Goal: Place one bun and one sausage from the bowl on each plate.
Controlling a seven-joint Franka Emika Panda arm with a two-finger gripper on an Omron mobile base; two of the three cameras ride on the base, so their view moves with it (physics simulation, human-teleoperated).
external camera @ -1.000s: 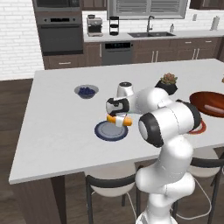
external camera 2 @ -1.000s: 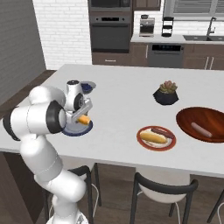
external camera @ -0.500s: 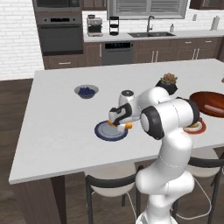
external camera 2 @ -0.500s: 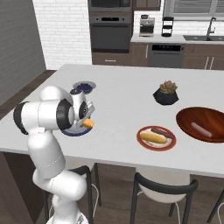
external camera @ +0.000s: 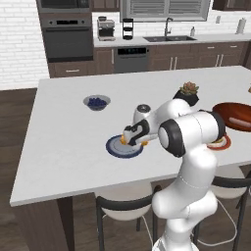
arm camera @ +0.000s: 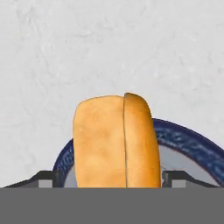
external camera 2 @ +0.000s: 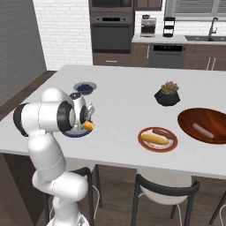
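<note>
The bun (arm camera: 114, 142), a smooth, matte, golden-orange loaf with a lengthwise split, fills the lower centre of the hand view, lying flat between the two dark finger tips (arm camera: 178, 178) low in the frame. A narrow gap shows between each tip and the bun's flanks, so the jaws stand wide; whether they still press the bun cannot be told. In the left base view the gripper (external camera: 133, 138) sits mid-frame, low over the blue-rimmed plate (external camera: 113, 147), with a bit of orange showing at it. In the right base view the bun's end (external camera 2: 89, 126) peeks out at the left of the frame.

The blue-rimmed plate is round and flat, with a glossy dark rim and a grey-blue centre, and lies on a pale, faintly marbled counter (external camera: 63, 127).

At the right of the right base view, the red-rimmed plate (external camera 2: 143, 140) carries a second bun (external camera 2: 155, 139) and a thin pinkish-brown sausage (external camera 2: 164, 133) side by side. Beyond it, the wide, shallow reddish-brown bowl (external camera 2: 216, 121) holds another sausage (external camera 2: 203, 130).
</note>
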